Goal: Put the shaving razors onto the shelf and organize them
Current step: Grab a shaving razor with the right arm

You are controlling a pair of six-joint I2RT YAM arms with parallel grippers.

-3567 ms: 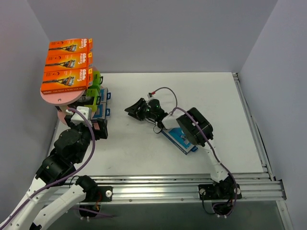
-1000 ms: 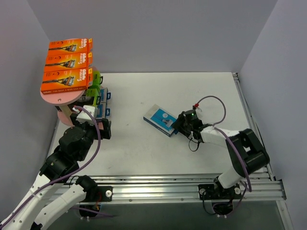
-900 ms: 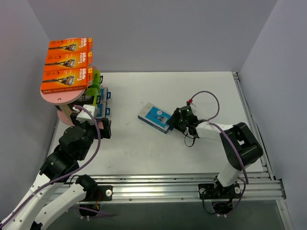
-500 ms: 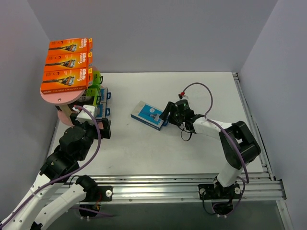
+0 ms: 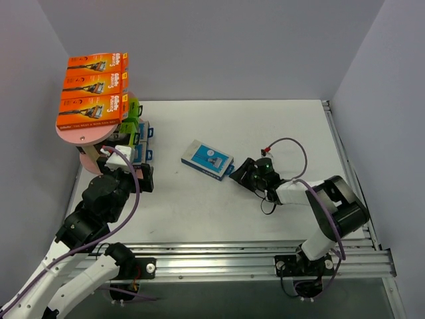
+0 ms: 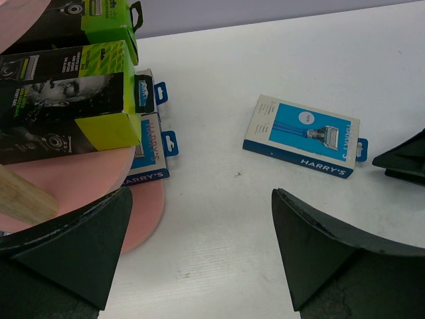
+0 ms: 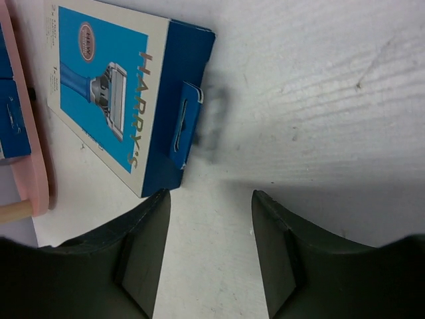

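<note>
A blue-and-grey razor pack (image 5: pixel 207 160) lies flat on the white table; it also shows in the left wrist view (image 6: pixel 305 136) and the right wrist view (image 7: pixel 119 93). My right gripper (image 5: pixel 240 173) (image 7: pixel 209 219) is open and empty, low over the table just right of the pack, not touching it. The pink shelf (image 5: pixel 80 136) stands at far left: three orange packs (image 5: pixel 93 83) lie on its top board, black-and-lime packs (image 6: pixel 66 113) on the middle board, two blue packs (image 6: pixel 149 143) on the bottom board. My left gripper (image 5: pixel 145 177) (image 6: pixel 201 199) is open and empty beside the shelf.
The bottom pink board's rim (image 6: pixel 143 219) shows between my left fingers. The shelf's wooden upright (image 6: pixel 20 203) shows at the left edge. Grey walls enclose the table at the left, back and right. A metal rail (image 5: pixel 265 256) runs along the near edge.
My right gripper carried the blue pack leftwards toward the shelf, let it go, opened and drew back a little to the right. The left arm has barely moved.
</note>
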